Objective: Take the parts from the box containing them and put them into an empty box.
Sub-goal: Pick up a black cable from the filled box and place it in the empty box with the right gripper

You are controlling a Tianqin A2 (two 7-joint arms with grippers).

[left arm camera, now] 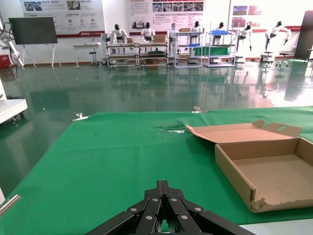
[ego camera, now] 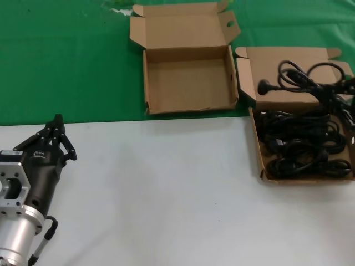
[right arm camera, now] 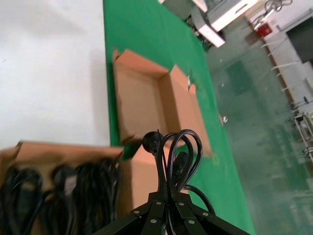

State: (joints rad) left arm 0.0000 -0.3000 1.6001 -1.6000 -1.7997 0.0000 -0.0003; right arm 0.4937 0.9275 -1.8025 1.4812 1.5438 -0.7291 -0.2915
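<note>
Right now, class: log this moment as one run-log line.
right gripper: shut on cord, above full box | left gripper: idle, shut, over white table | empty box: nothing inside

Two open cardboard mailer boxes and coiled black power cords.

The empty box (ego camera: 188, 83) lies open on green cloth. Beside it, the box containing cords (ego camera: 260, 160) holds glossy black bundles (ego camera: 302, 147); one cord bundle (right arm camera: 173, 159) hangs lifted above its lid, plug dangling.

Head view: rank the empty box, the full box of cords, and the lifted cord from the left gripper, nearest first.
From the left gripper, parked at near left:
1. Empty box, centre, on the green cloth.
2. Full box, right, holding the cords.
3. Lifted cord, far right, above that box's lid.
</note>
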